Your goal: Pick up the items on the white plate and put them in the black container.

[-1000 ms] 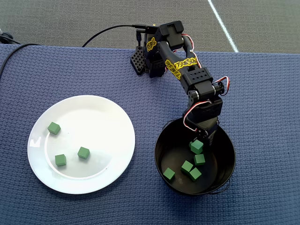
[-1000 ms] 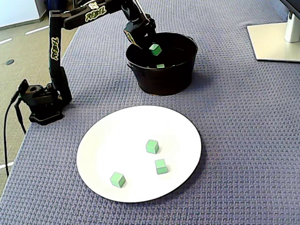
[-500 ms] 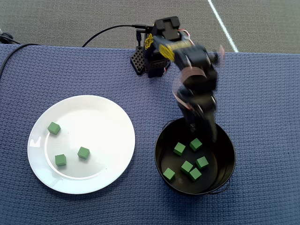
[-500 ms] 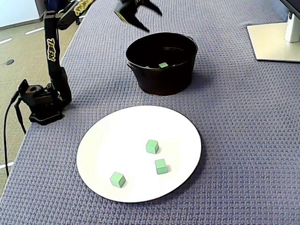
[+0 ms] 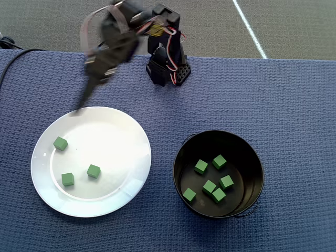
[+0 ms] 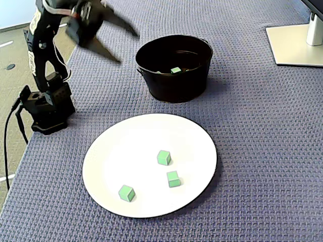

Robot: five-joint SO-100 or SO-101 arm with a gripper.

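Observation:
Three green cubes (image 5: 93, 170) lie on the white plate (image 5: 113, 139) at the left of the overhead view; the fixed view shows them (image 6: 163, 157) on the near part of the plate (image 6: 126, 146). The black container (image 5: 255, 157) at the right holds several more green cubes (image 5: 209, 187); only one cube (image 6: 175, 70) shows inside the container (image 6: 174, 88) in the fixed view. My gripper (image 5: 88, 93) is motion-blurred, in the air by the plate's far edge. It (image 6: 127, 49) is open and empty, its fingers spread wide, left of the container.
The arm's base (image 5: 168, 67) stands at the far edge of the blue woven cloth, with a black cable (image 5: 118, 34) leading off it. A white stand's foot (image 6: 298, 43) sits at the right in the fixed view. The table edge runs beside the base (image 6: 45, 108).
The gripper let a cube drop into the container, rose, and swung away from above the container to the plate's far edge. The container now holds one more cube.

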